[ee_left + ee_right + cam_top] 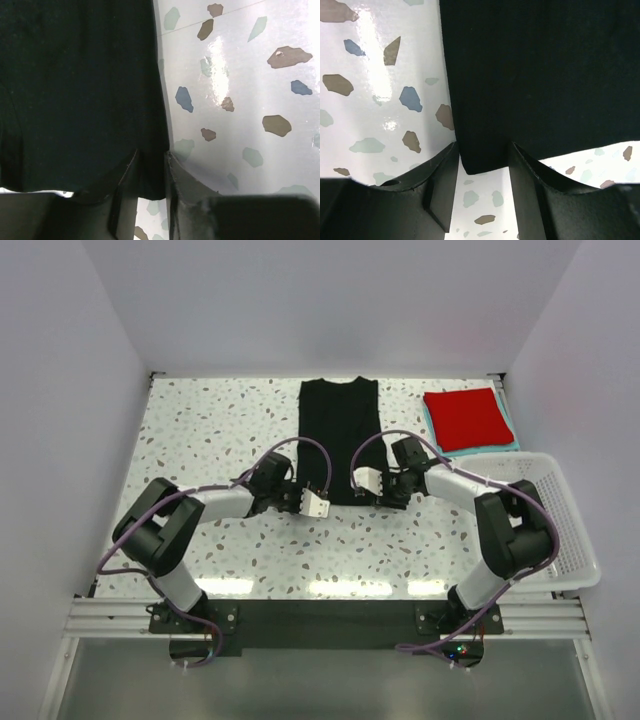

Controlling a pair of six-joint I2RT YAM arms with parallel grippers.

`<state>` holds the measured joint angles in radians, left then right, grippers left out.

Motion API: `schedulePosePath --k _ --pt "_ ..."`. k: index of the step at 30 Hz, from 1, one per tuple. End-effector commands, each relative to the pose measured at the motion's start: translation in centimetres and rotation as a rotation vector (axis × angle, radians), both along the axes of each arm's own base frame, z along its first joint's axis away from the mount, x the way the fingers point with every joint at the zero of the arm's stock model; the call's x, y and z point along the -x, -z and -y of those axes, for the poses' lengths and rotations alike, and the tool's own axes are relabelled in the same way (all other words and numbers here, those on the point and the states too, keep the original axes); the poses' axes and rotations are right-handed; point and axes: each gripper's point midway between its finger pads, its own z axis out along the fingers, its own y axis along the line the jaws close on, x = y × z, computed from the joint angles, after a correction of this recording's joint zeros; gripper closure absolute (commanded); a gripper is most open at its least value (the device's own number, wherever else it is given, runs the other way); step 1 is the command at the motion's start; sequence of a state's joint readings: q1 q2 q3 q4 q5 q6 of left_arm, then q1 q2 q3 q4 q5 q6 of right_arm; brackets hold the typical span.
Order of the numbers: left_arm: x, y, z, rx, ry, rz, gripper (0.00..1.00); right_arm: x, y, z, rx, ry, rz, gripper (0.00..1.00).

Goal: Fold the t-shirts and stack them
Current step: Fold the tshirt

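Both your arms bend inward and low over the speckled white table point(210, 430), meeting at the near hem of the black cloth t-shirt point(339, 430). Your left gripper point(152, 162) is closing on the hem's left corner, while your right gripper point(484, 155) has its jaws apart with the right corner between them. The shirt lies flat mid-table as a narrow strip, long axis near-to-far, collar pointing away from you.

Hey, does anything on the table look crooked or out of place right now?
Nothing serious. The black t-shirt lies flat in a straight strip, with the left pincer and right pincer at its near corners. The red t-shirt sits slightly offset on the teal t-shirt, leaving a teal margin showing.
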<state>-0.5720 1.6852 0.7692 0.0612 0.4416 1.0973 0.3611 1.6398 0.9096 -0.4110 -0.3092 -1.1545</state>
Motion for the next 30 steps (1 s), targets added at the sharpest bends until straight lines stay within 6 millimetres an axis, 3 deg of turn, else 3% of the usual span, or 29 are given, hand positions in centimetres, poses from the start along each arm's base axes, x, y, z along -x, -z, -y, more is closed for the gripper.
schedulePosePath --k 1,3,5,6,7,8,11,12,14,15,16,17,19,20,22,24,27,30 --pt "0.6 1.7 -1.3 -0.078 0.007 -0.026 0.73 0.6 0.1 0.4 0.024 -0.053 0.027 0.52" --pt "1.1 1.9 -1.5 -0.093 0.013 -0.052 0.82 0.9 0.5 0.5 0.046 -0.071 0.027 0.57" --pt "1.3 1.7 -1.2 -0.086 0.024 -0.065 0.92 0.9 0.8 0.6 0.059 -0.077 0.027 0.69" --pt "1.6 1.8 -1.5 -0.096 0.021 -0.082 0.96 0.8 0.9 0.6 0.06 -0.077 0.028 0.76" --pt "1.6 1.3 -1.3 -0.086 0.026 -0.082 0.99 0.7 0.7 0.5 0.056 -0.059 0.023 0.92" --pt "1.7 1.1 -1.3 -0.079 0.02 -0.09 1.0 0.3 0.1 0.2 0.043 -0.048 0.022 1.0" --pt "1.6 -0.9 -1.0 -0.037 0.006 -0.107 1.0 0.3 -1.6 -0.3 0.012 -0.007 -0.01 1.0" --pt "1.4 -1.4 -1.5 -0.027 -0.015 -0.128 1.0 -0.7 -3.5 -1.0 -0.017 -0.003 0.021 1.0" --pt "0.0 -4.3 -1.2 0.036 -0.04 -0.124 1.0 -1.6 -6.0 -1.3 -0.047 0.027 0.031 1.0" --pt "-0.7 -5.1 -2.0 0.046 -0.072 -0.139 1.0 -1.9 -7.0 -1.4 -0.064 0.037 0.034 1.0" --pt "-2.1 -7.4 -1.6 0.091 -0.087 -0.121 1.0 -1.7 -7.6 -1.3 -0.078 0.059 0.007 1.0" --pt "-2.8 -8.5 -1.8 0.11 -0.103 -0.119 1.0 -2.9 -9.5 -1.5 -0.099 0.07 0.04 1.0" --pt "-4.6 -11.0 -2.4 0.141 -0.135 -0.109 1.0 -3.4 -10.5 -1.2 -0.111 0.1 0.021 1.0" --pt "-5.1 -11.6 -2.6 0.146 -0.142 -0.105 1.0 -4.4 -12.3 -1.6 -0.129 0.103 0.053 1.0" --pt "-5.7 -12.9 -2.9 0.149 -0.148 -0.088 1.0 -4.7 -12.8 -1.6 -0.126 0.116 0.036 1.0" --pt "-5.7 -13.2 -3.0 0.148 -0.146 -0.085 1.0 -5.5 -14.0 -1.9 -0.137 0.125 0.048 1.0" --pt "-4.3 -13.7 -3.2 0.148 -0.128 -0.101 1.0 -4.4 -14.3 -1.9 -0.133 0.129 -0.007 1.0" --pt "-0.9 -12.3 -3.4 0.084 -0.05 -0.123 1.0 -0.5 -13.8 -1.3 -0.11 0.096 -0.084 1.0"
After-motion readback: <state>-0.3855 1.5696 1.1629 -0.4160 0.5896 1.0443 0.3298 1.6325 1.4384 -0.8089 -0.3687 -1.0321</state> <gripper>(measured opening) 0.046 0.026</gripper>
